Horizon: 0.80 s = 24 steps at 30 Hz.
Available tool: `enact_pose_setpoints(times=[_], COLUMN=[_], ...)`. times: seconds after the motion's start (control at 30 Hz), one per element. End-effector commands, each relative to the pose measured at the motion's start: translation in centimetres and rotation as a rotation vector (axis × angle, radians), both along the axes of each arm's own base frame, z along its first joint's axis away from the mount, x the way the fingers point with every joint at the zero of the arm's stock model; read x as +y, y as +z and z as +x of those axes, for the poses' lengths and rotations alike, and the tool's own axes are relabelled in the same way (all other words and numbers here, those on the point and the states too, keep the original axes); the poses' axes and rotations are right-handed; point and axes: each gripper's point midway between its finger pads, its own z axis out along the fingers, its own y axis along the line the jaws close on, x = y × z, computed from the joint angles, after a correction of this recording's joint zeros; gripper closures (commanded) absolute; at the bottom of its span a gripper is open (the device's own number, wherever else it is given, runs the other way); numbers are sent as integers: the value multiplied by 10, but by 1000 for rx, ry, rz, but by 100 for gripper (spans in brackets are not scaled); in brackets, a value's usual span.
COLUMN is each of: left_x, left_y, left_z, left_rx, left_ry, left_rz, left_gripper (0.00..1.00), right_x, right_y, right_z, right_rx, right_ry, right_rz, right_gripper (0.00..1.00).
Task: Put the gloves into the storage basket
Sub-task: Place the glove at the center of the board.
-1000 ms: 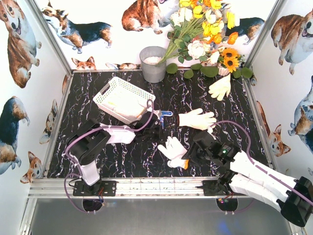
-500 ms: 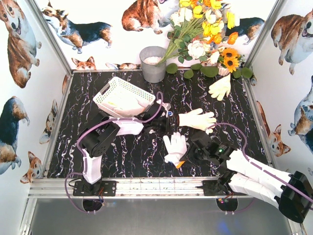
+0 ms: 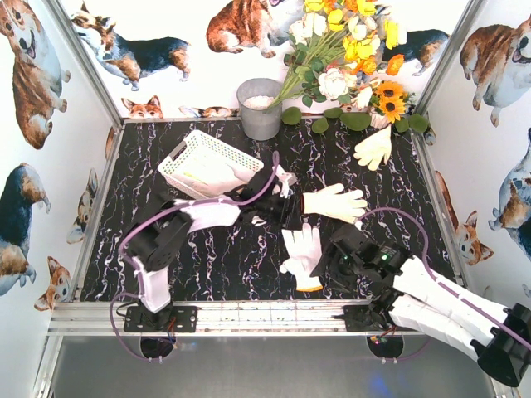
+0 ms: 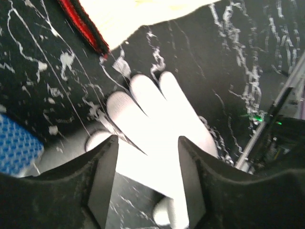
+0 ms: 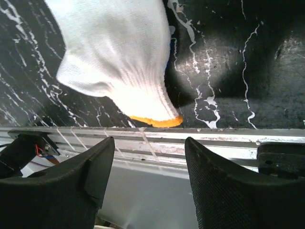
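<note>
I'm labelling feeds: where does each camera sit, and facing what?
Top external: above, behind the arms, looking down at the table; both arms show.
Left wrist: on the left arm, facing down past the left claw at a white glove.
Right wrist: on the right arm, facing down past the right claw at the orange-cuffed glove.
Top and right wrist share that glove.

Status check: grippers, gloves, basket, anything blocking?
Left gripper and right gripper both open, empty. White knit glove with orange cuff flat on black marbled table between them, outside white plastic lattice basket. Nothing seen blocking the basket.
</note>
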Motion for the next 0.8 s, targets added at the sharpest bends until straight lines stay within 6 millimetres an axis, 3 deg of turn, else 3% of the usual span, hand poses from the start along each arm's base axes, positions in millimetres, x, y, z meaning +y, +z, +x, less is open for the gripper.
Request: enact_pose_setpoints(times=[0.0,0.1,0.2,0.33,0.47,0.6,0.77], left_x=[12,29,50,61,67,69,58], left_y=[51,56,52,31,9,-7,-16], left_z=[-6,-13,-31,-69,-102,-116,-126], left_rx=[-106,-98,-36,79,150,179,227], left_ry=[-27,26,92,124,147,155,105], left_rz=[-41,-11,22,-3,22,69,100], left_gripper=[47,41,43,47,51,54,59], right_x=[3,0,4,11,7,-3,11], right_y=[37,51,55,36,20,6,-7], right_z=[14,22,31,35,37,29,17], right_rx=[-123,-180,-222,-178,-139,-82,-33], right_ry=[63,115,186,221,221,213,219], right_rz=[11,-33,-46,-6,5,-15,90], right_gripper=[34,31,30,32,34,35,43])
